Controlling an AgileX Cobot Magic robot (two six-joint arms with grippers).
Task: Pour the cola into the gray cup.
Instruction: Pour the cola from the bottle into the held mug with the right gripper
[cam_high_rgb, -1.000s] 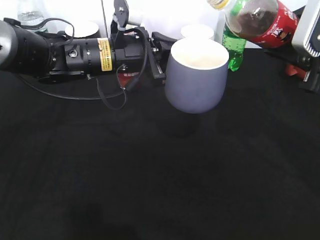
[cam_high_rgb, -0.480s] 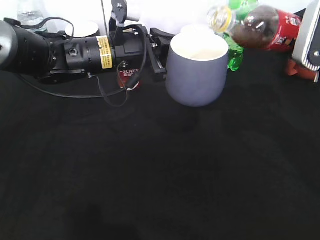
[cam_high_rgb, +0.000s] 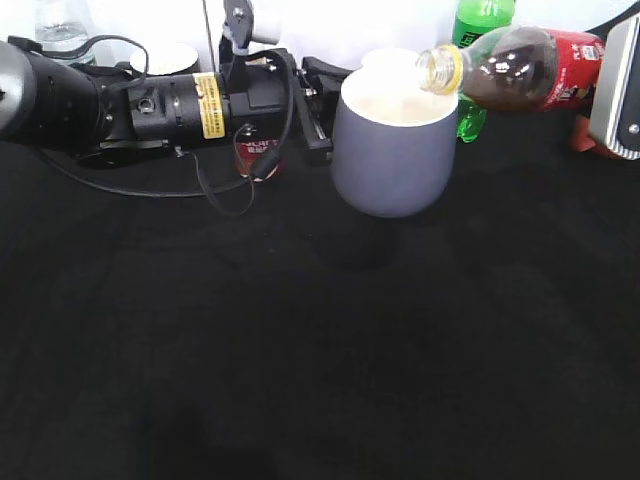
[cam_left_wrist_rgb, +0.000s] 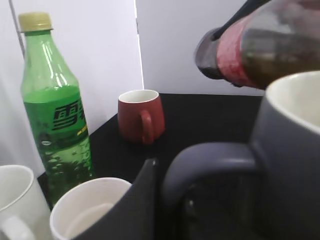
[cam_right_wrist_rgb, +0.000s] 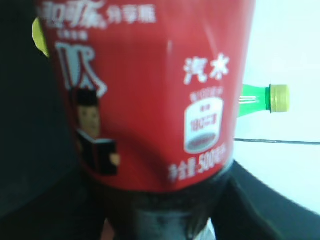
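Observation:
My left gripper (cam_high_rgb: 318, 105) is shut on the handle of the gray cup (cam_high_rgb: 390, 145) and holds it above the black table, upright. The handle (cam_left_wrist_rgb: 210, 165) fills the left wrist view beside one jaw. My right gripper (cam_high_rgb: 600, 85) is shut on the cola bottle (cam_high_rgb: 520, 68), which lies nearly level with its open neck just over the cup's right rim. Dark cola sits in the bottle's body. In the right wrist view the red label (cam_right_wrist_rgb: 145, 90) fills the frame. The bottle also shows above the cup in the left wrist view (cam_left_wrist_rgb: 250, 50).
A green soda bottle (cam_high_rgb: 478, 30) stands behind the cup, also in the left wrist view (cam_left_wrist_rgb: 52, 110). A dark red mug (cam_left_wrist_rgb: 141, 116), white cups (cam_left_wrist_rgb: 90, 207) and a small brown-and-white bottle (cam_high_rgb: 255, 155) stand at the back. A red object (cam_high_rgb: 583, 135) lies at far right.
The cola bottle has come down and tipped flatter, its neck now at the cup's rim. The cup has barely moved and stays held.

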